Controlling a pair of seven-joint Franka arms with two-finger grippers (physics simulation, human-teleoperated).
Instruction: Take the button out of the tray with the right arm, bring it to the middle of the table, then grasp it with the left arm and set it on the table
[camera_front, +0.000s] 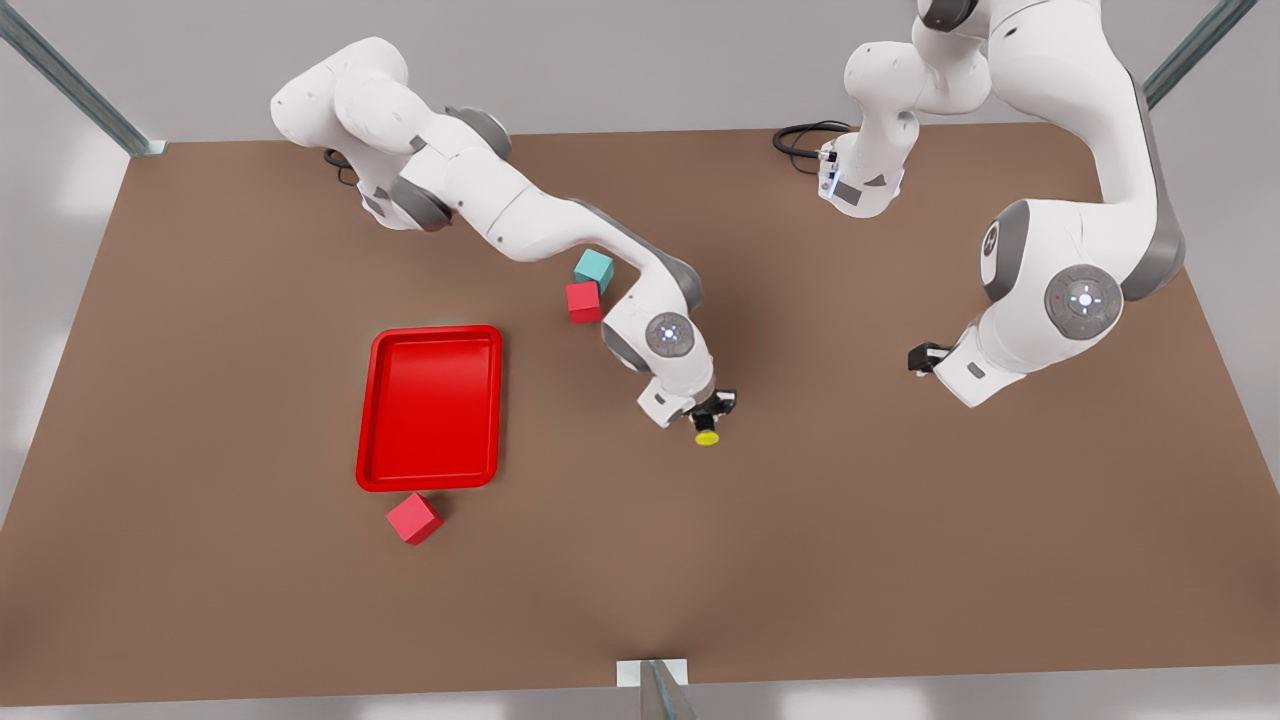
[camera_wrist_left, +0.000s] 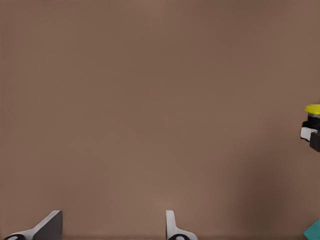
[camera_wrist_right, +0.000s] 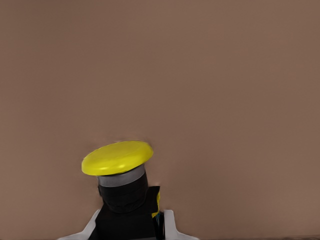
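Note:
The button (camera_front: 707, 436), a yellow cap on a black body, hangs just above the table (camera_front: 850, 540) near its middle, right of the red tray (camera_front: 365, 420) in the front view. My right gripper (camera_front: 712, 408) is shut on the button's black body (camera_wrist_right: 122, 192), the cap (camera_wrist_right: 118, 156) tilted outward, and the white fingers (camera_wrist_right: 169, 226) flank the body. My left gripper (camera_front: 922, 358) hovers low at the front view's right, well apart from the button. Its fingers (camera_wrist_left: 50, 226) stand wide open over bare table, and the held button (camera_wrist_left: 313, 111) shows at that view's edge.
A red cube (camera_front: 584, 301) and a teal cube (camera_front: 594, 268) sit behind the right arm's forearm. Another red cube (camera_front: 414, 517) lies at the tray's near edge. A black cable (camera_front: 805, 138) coils at the table's far edge.

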